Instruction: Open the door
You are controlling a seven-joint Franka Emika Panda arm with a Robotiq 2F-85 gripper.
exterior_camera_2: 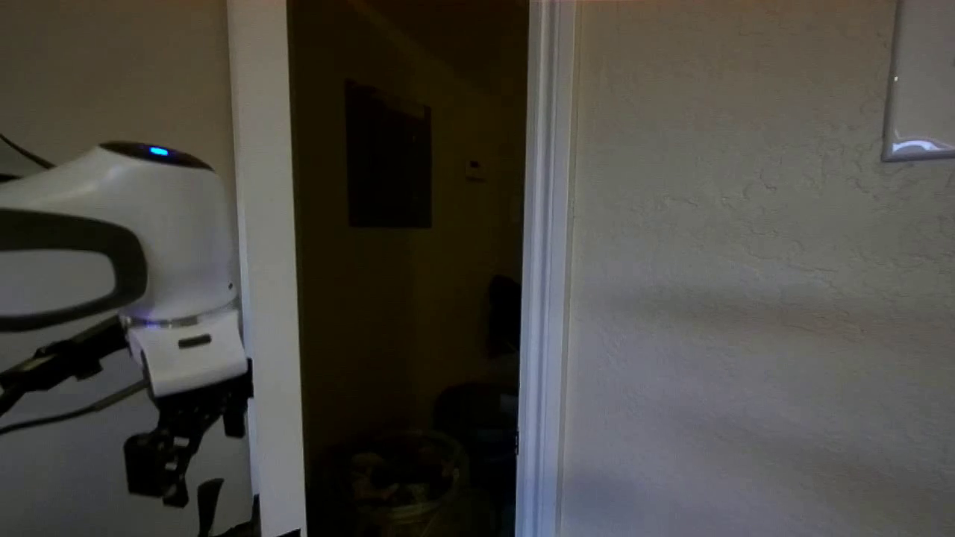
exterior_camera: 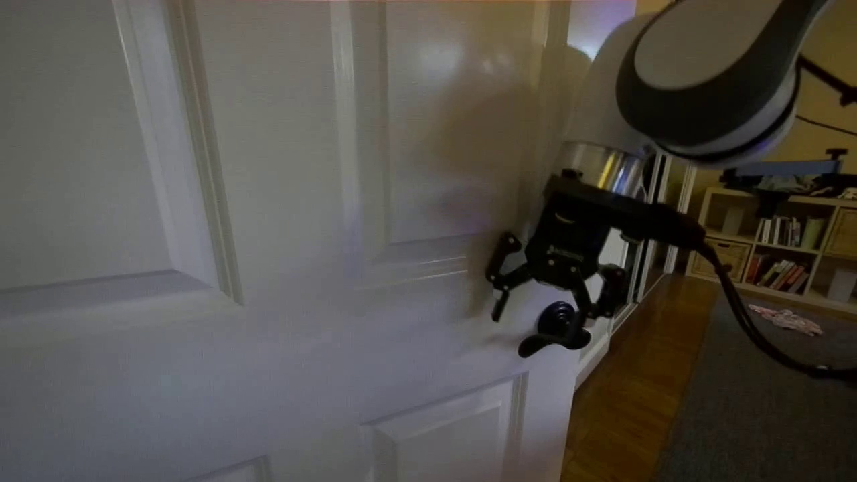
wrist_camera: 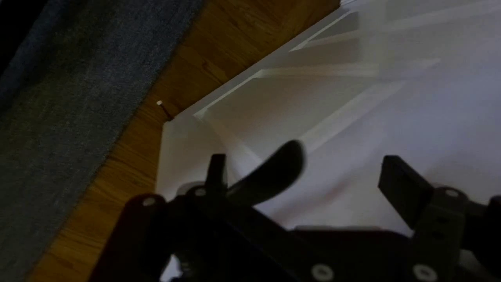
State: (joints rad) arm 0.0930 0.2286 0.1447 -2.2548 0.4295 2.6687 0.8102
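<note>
The white panelled door (exterior_camera: 288,348) stands partly open. In an exterior view its edge (exterior_camera_2: 270,261) is apart from the white door frame (exterior_camera_2: 548,261), with a dark room showing between. The black lever handle (exterior_camera: 554,343) is near the door's free edge; it also shows in the wrist view (wrist_camera: 280,168). My gripper (exterior_camera: 539,318) is open, pointing down at the handle, with its fingers wide apart. In the wrist view the gripper (wrist_camera: 307,178) has the lever reaching into its gap, close to the left finger. I cannot tell whether that finger touches the handle.
A black cable (exterior_camera: 743,335) hangs from the wrist. A grey rug (exterior_camera: 756,402) with a crumpled cloth (exterior_camera: 787,320) lies beside the wooden floor (exterior_camera: 609,415). A bookshelf (exterior_camera: 750,231) stands behind. Through the doorway is a dim basket (exterior_camera_2: 410,511). A cream wall (exterior_camera_2: 746,261) adjoins the frame.
</note>
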